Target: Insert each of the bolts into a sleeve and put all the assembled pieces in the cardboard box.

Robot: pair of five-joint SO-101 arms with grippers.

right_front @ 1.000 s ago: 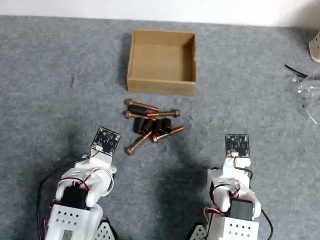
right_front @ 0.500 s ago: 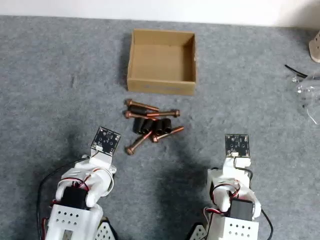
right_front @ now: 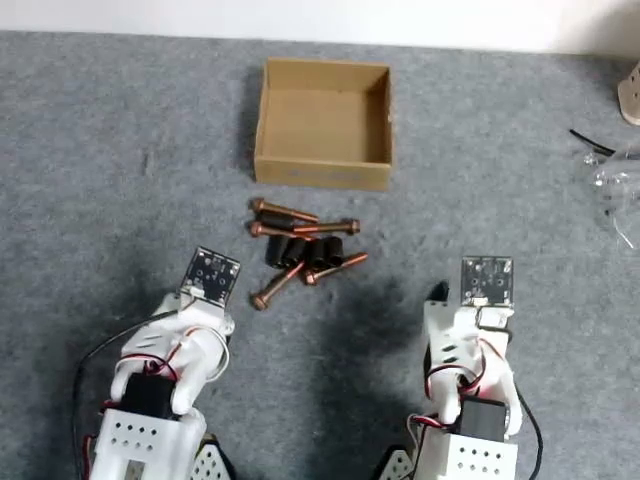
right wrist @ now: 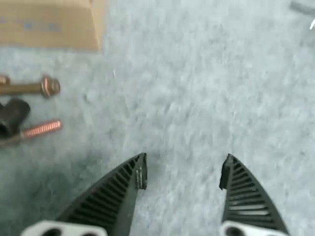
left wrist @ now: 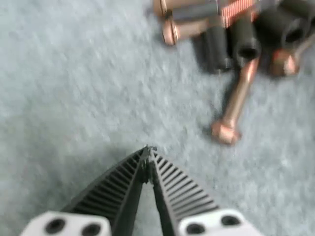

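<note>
**Nothing boxed yet: bolts and sleeves in a heap, both grippers empty**

In the high view the cardboard box [right_front: 320, 172] sits at the far middle of the grey table [right_front: 120, 150], open side up, and its floor looks bare. At 6 o'clock from the box, just short of its front wall, the copper bolts [right_front: 285, 212] and black sleeves [right_front: 300, 250] lie together in one loose pile, touching and crossing each other. The pile is too tangled to say for certain, but one or two bolts may already sit partly inside a sleeve; none looks like a finished piece set aside.

The two arms stand near their bases, at about 7 o'clock and 5 o'clock from the pile. The left gripper [left wrist: 149, 152] has its jaws together on nothing, tips over bare table, with the nearest bolt head lying a little ahead of them. The right gripper [right wrist: 182, 172] has its jaws wide apart with only table between them; the pile lies off to its side.

By my reading the task is at its very start. Every bolt is left to be picked, paired with a sleeve, pushed home and carried to the box.
</note>
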